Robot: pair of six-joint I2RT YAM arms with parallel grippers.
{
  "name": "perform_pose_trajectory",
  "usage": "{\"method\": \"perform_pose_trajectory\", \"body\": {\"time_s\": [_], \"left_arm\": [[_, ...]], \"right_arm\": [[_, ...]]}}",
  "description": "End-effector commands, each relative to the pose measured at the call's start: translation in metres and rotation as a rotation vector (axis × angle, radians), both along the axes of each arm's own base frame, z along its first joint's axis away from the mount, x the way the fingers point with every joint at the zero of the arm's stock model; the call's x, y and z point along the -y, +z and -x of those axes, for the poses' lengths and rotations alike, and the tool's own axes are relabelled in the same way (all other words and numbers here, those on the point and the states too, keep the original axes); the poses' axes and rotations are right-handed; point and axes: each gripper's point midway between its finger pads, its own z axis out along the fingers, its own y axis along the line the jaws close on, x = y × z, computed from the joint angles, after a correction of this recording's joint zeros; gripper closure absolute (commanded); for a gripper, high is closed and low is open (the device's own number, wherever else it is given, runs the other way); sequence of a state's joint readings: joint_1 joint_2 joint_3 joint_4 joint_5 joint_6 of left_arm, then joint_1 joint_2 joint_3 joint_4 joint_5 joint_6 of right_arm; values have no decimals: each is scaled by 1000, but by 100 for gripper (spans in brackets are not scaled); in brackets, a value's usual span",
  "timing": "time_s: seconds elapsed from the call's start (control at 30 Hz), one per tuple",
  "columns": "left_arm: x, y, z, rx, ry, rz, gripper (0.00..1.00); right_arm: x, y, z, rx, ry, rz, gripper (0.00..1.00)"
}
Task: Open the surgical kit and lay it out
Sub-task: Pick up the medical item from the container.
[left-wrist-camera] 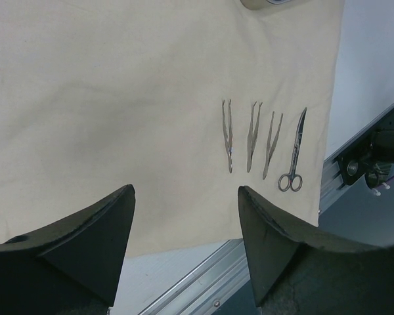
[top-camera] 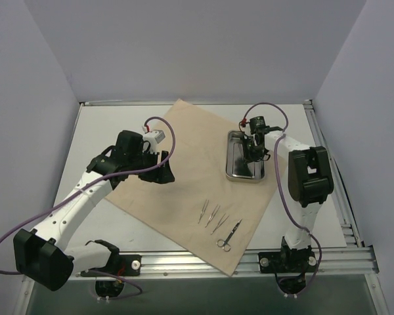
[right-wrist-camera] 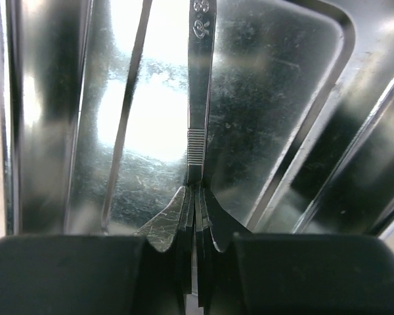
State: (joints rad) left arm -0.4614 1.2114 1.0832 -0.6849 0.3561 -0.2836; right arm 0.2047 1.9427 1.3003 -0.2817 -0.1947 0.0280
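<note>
The beige wrap sheet (top-camera: 177, 164) lies spread flat on the table. The shiny steel tray (top-camera: 233, 172) stands on its right part. My right gripper (top-camera: 253, 147) reaches down into the tray and is shut on a scalpel handle, gripped near the ribbed section; the tray's floor (right-wrist-camera: 282, 79) fills the right wrist view. Three tweezers (top-camera: 215, 213) and small scissors (top-camera: 228, 236) lie in a row near the sheet's front corner, also in the left wrist view (left-wrist-camera: 252, 134), with the scissors (left-wrist-camera: 294, 161) rightmost. My left gripper (top-camera: 164, 167) hovers open and empty over the sheet's left part (left-wrist-camera: 118, 98).
An aluminium rail (top-camera: 249, 259) runs along the table's front edge, under the sheet's front corner, and shows in the left wrist view (left-wrist-camera: 203, 282). White walls close in the left, back and right. Purple cables loop off both arms.
</note>
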Motion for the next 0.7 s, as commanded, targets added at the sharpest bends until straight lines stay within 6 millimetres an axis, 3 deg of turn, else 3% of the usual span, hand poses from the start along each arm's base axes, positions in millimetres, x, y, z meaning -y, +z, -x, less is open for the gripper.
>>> {"method": "perform_pose_trajectory", "body": {"time_s": [0.0, 0.33, 0.4, 0.67], "left_arm": [[3, 22, -10, 60, 11, 39, 27], [8, 26, -16, 64, 22, 58, 22], [9, 27, -18, 66, 27, 65, 14], [16, 29, -21, 39, 36, 97, 14]], "right_arm": [[-21, 18, 7, -28, -15, -89, 100], [-30, 43, 13, 6, -45, -169, 100], [-28, 43, 17, 4, -55, -176, 100], [-27, 47, 23, 11, -67, -222, 100]]}}
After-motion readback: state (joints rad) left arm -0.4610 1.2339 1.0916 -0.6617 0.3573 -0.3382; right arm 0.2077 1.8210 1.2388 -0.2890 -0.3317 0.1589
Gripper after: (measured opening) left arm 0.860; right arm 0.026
